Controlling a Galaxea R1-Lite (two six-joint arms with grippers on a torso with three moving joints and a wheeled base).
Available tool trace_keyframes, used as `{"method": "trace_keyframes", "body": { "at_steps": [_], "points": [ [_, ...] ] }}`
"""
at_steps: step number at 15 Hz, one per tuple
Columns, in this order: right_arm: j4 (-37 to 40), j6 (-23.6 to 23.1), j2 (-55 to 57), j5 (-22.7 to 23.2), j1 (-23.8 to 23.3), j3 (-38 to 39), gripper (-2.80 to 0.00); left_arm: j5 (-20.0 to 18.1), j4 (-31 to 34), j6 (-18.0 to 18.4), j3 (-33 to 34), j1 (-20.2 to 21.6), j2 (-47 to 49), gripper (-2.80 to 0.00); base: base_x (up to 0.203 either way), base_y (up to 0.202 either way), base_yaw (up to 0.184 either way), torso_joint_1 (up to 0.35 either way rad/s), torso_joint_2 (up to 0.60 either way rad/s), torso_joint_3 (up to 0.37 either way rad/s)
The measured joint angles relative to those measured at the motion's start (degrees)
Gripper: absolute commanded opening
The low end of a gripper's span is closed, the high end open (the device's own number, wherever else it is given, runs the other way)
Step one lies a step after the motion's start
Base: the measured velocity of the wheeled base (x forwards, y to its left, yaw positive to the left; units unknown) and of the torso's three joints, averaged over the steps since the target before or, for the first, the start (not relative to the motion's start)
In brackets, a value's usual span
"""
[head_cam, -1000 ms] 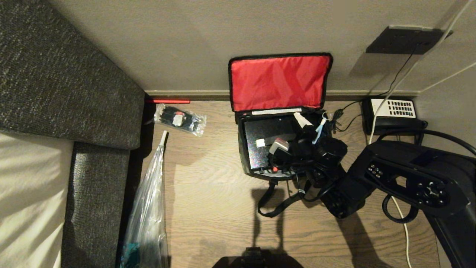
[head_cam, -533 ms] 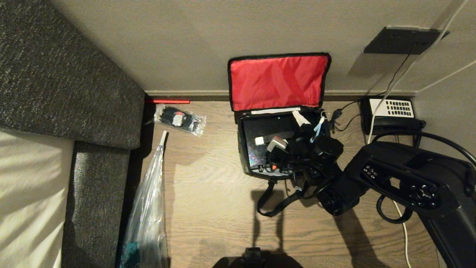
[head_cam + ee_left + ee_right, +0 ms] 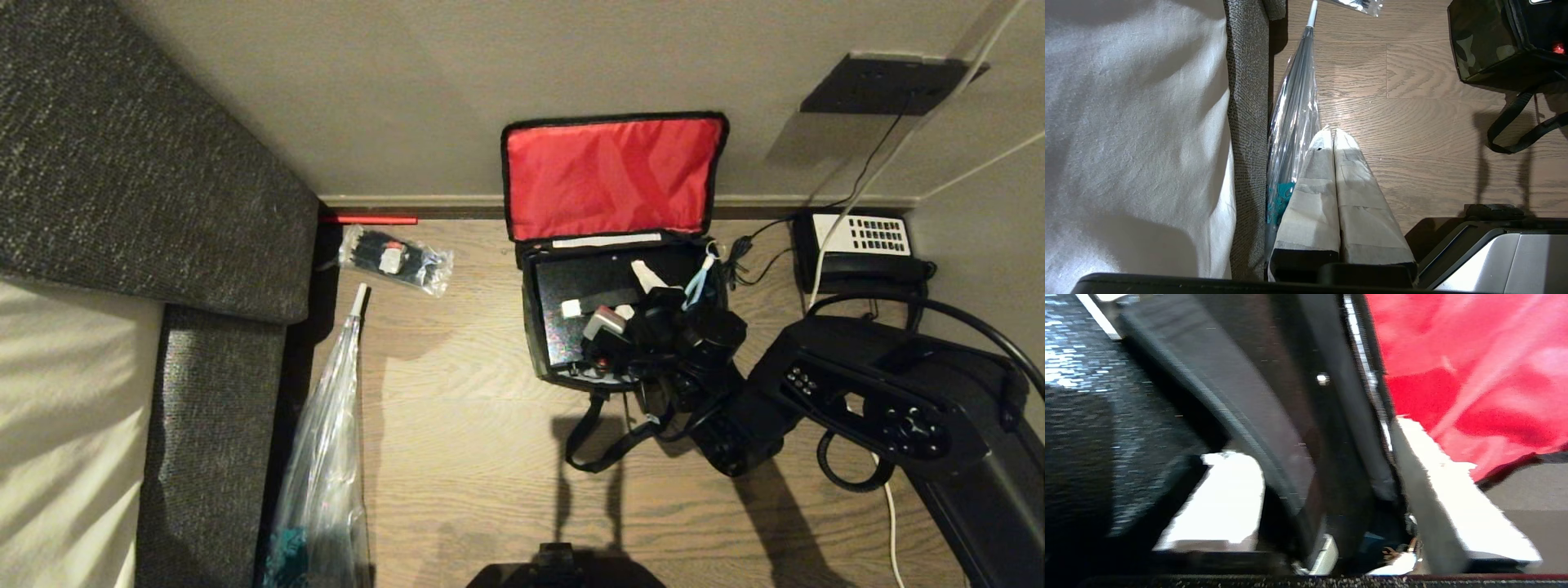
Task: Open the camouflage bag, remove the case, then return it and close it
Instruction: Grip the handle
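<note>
The camouflage bag [image 3: 614, 245] is already unzipped with its red lid flopped back, but the case [image 3: 575, 314] still sits inside it, and the right gripper [image 3: 608, 296], narrower than a second ago, looks about half-closed astride the case's edge, real grip unclear, so everything else is left.

Right wrist view smeared; contact between right gripper [image 3: 1327, 490] and case [image 3: 1081, 416] edge not resolvable. Head view: gripper hides right half of case and camouflage bag [image 3: 535, 327] interior. Long clear plastic bag [image 3: 322, 457] cut off at lower edge; contents illegible.
</note>
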Motion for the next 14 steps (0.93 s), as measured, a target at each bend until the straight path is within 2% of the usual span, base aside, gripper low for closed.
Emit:
{"method": "trace_keyframes", "body": {
  "at_steps": [11,14],
  "points": [
    [0.15,-0.14,0.26,0.21,-0.02,0.11,-2.8,-0.02,0.01,-0.02,0.0,0.0,0.0,-2.8,0.0,0.0,0.0,0.0,0.0,0.0],
    [0.53,-2.73,-2.12,0.53,-0.05,1.01,-2.8,-0.02,0.0,0.0,0.0,0.0,0.0,-2.8,0.0,0.0,0.0,0.0,0.0,0.0]
  ]
}}
